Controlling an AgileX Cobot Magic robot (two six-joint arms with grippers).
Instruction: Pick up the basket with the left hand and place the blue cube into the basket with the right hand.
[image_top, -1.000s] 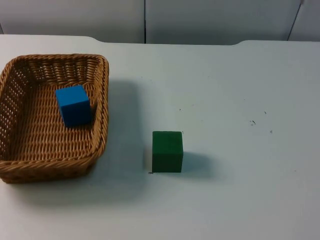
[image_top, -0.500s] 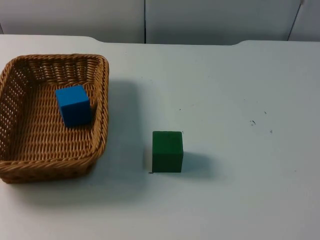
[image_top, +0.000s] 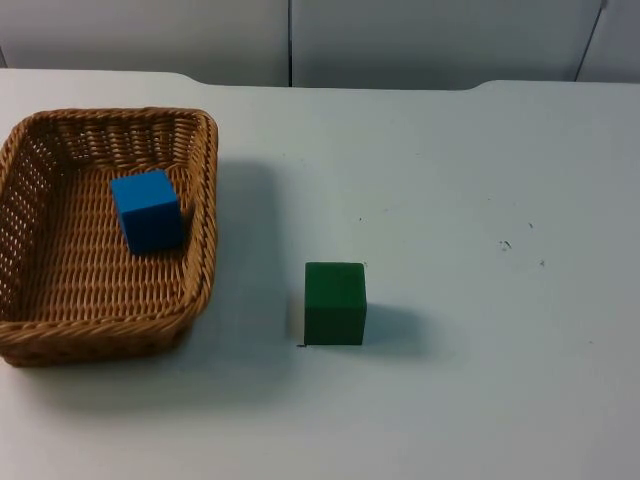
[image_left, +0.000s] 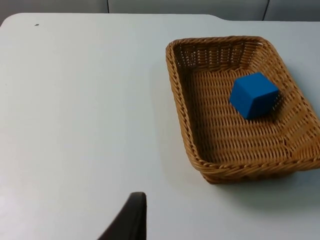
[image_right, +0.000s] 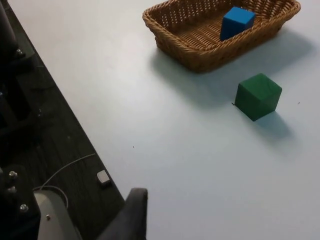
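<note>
One fingertip of left claw (image_left: 129, 221) seen: matte black, flat, tapered. right claw (image_right: 131, 214) fingertip is the same black wedge. Near it is a pale grey rounded housing (image_right: 50, 219) with small dark screws.

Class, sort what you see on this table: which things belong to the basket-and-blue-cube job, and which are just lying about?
Belongs to the job:
- brown woven wicker basket, standing on the table
- blue cube, lying inside the basket
- left gripper's black fingertip, back from the basket
- right gripper's black fingertip, far from both cubes

Just lying about:
- green cube, on the white table beside the basket
</note>
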